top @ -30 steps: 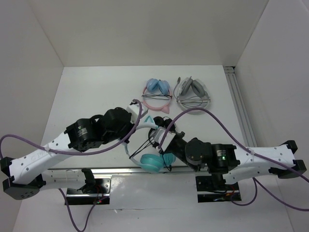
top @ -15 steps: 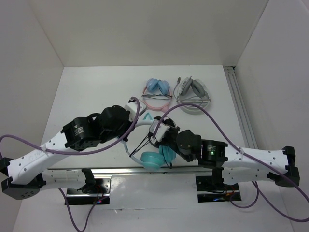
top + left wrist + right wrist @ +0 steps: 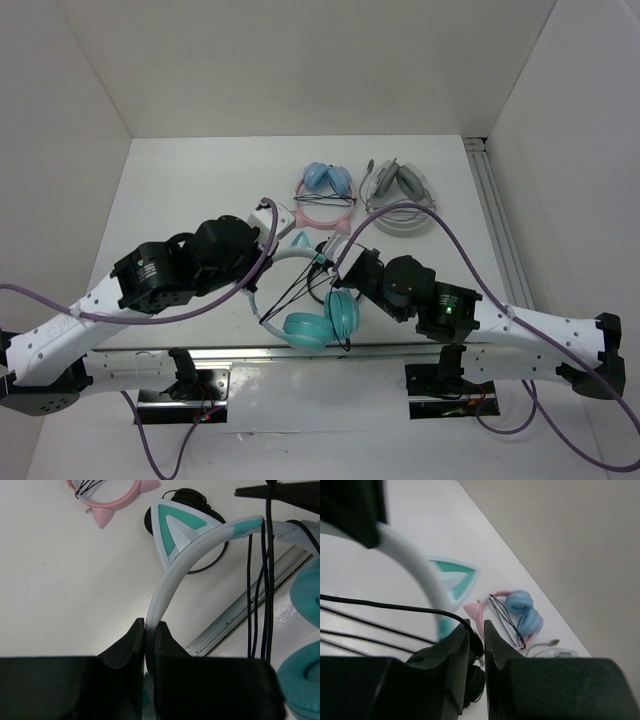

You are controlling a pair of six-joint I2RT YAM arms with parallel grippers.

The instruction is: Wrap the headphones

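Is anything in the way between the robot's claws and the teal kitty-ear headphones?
No, nothing visible is in the way. The left gripper is shut on the pale band of the headphones, and the right gripper is letting go of their black cable.

Headphones [image 3: 340,312]: teal cups, pale whitish-teal band with a teal patch. Cat ear [image 3: 172,527]: whitish edge, teal inner triangle. Cable [image 3: 260,595]: thin, black. Left gripper [image 3: 149,625] and right gripper [image 3: 476,630]: both black. Second headset [image 3: 325,205]: pink band, pink ears, light blue cups, black wire across it. Third headset [image 3: 400,200]: grey and white. Small headset [image 3: 187,497] behind the cat ear: black. Table [image 3: 180,190]: plain white. Walls [image 3: 300,60]: off-white. Left arm [image 3: 60,335] and right arm [image 3: 540,325]: white links, black joints. Hose [image 3: 130,320]: purple. Rail [image 3: 230,352]: silver.
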